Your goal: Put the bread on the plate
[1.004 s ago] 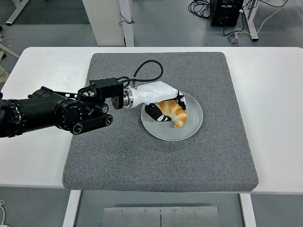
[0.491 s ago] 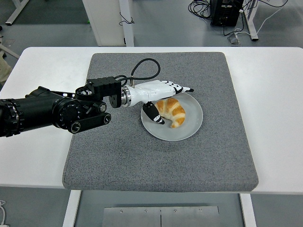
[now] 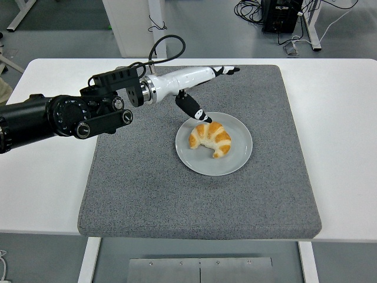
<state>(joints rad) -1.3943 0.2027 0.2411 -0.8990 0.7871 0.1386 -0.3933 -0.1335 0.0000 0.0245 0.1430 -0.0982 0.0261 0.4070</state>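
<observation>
A golden croissant lies on the white round plate, which sits on the grey mat. My left hand hovers above and behind the plate, raised clear of the bread. It is open: the white fingers stretch out flat toward the back right and the thumb hangs down just above the croissant's far edge. Nothing is in the hand. The black left arm comes in from the left edge. The right arm does not show.
The grey mat covers the middle of the white table. A black cable loops up from the wrist. Table legs and cables stand on the floor behind.
The left hand let go of the croissant, opened, then rose and drew back to the upper left. The croissant stays on the plate.
</observation>
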